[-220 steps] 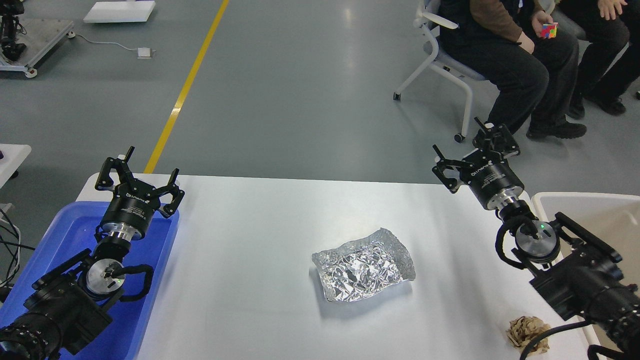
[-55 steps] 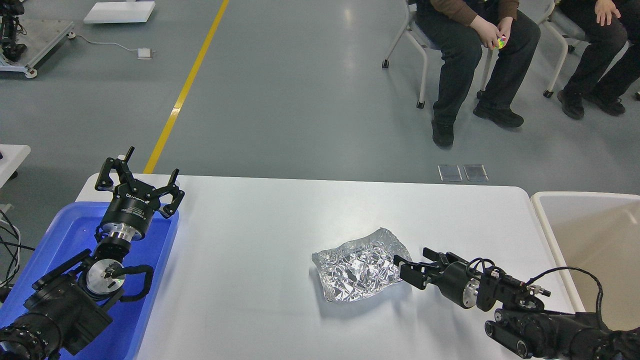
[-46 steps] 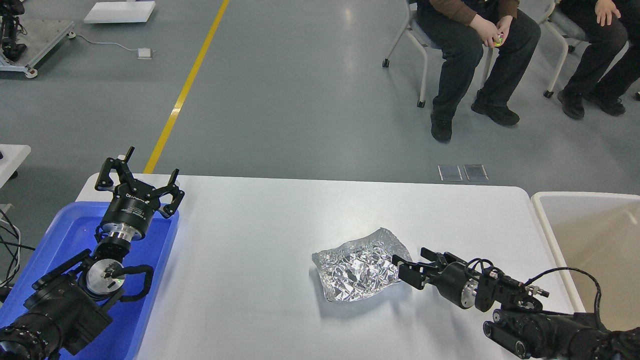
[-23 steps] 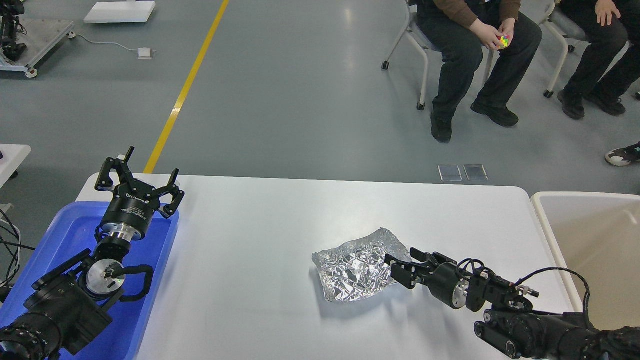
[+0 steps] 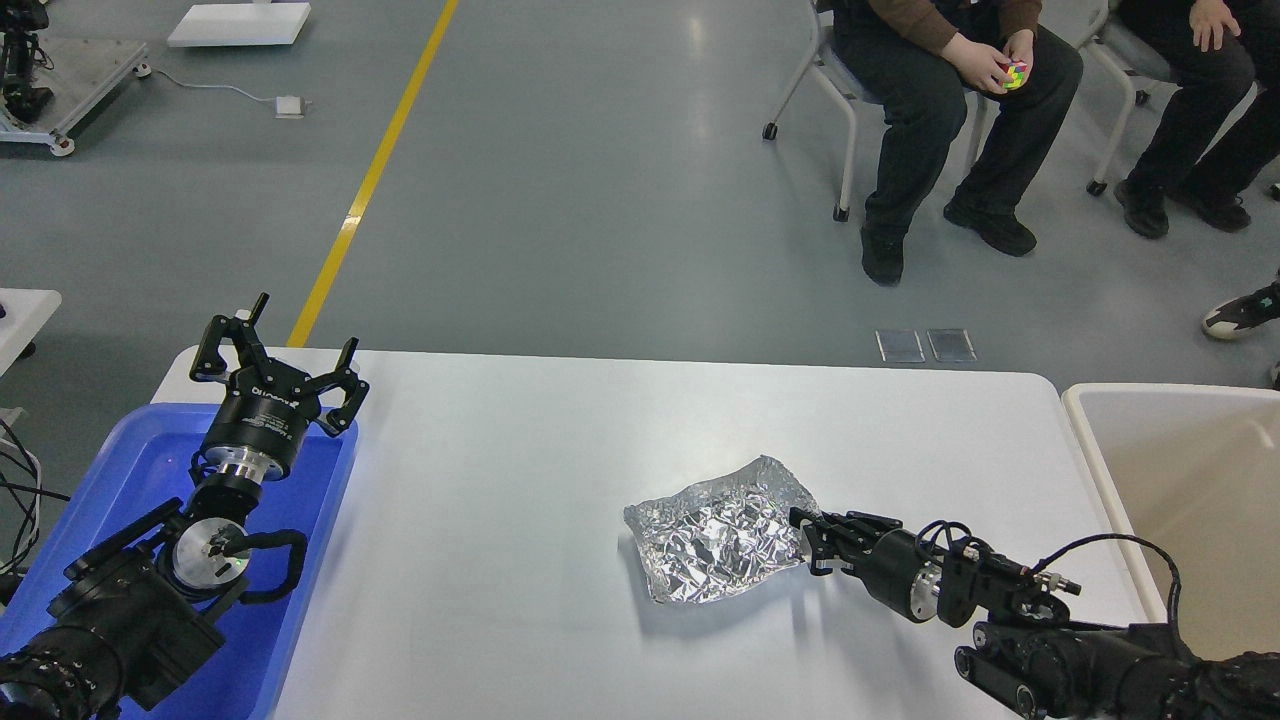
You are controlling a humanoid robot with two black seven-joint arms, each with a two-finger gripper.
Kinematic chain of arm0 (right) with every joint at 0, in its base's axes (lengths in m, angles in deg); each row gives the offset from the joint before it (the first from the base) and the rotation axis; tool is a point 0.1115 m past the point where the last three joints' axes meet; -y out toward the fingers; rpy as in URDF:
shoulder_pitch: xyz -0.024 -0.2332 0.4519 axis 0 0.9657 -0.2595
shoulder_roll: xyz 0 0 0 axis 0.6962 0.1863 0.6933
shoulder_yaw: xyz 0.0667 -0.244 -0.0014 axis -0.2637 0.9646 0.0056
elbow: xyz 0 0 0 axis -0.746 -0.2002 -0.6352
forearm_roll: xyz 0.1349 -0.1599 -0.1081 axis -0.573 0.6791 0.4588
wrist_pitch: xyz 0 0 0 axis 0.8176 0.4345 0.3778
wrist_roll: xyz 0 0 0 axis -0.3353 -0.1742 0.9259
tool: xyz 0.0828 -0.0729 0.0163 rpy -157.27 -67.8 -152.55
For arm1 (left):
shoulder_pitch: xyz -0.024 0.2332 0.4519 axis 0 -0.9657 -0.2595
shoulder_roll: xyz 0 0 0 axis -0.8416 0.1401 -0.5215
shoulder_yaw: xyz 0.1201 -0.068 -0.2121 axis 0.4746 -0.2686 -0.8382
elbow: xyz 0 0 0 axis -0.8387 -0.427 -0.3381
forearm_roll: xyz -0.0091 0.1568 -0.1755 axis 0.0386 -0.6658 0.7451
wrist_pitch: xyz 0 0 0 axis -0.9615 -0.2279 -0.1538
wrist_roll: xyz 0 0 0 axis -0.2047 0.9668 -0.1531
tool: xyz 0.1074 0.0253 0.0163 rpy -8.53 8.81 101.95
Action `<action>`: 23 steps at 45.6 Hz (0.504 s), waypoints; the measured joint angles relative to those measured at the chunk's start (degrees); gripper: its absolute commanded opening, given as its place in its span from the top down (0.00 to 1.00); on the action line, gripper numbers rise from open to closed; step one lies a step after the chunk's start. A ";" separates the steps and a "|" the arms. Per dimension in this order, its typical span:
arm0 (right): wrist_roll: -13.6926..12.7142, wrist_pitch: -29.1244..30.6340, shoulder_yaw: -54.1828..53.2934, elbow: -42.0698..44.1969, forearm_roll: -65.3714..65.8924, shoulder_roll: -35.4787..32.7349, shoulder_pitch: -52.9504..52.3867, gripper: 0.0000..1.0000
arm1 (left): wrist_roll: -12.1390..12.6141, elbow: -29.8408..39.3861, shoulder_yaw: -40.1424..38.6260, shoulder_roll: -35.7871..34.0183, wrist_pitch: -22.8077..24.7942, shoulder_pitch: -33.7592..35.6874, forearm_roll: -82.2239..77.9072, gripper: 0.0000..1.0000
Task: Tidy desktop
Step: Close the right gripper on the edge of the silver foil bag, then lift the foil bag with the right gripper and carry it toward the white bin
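The white desktop [image 5: 520, 470] holds a crumpled sheet of silver foil [image 5: 710, 545] right of its middle. My right gripper [image 5: 806, 541] lies low over the desktop, coming in from the right, and its fingers are pinched together on the foil's right edge. My left gripper [image 5: 280, 350] is open and empty, pointing up and away over the far end of the blue tray [image 5: 120, 470] at the left.
A beige bin [image 5: 1180, 470] stands against the desktop's right edge. The blue tray sits at the desktop's left edge under my left arm. People sit on chairs [image 5: 850, 100] on the floor beyond the far right side.
My right arm swung down from over the bin to the foil's right edge, slid left onto it, and its fingers closed on the edge. The left arm has not moved.
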 measured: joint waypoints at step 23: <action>0.58 -0.33 0.70 -0.41 -0.41 -0.86 -0.37 1.00 | 0.00 0.00 0.00 0.00 0.00 0.00 0.00 0.00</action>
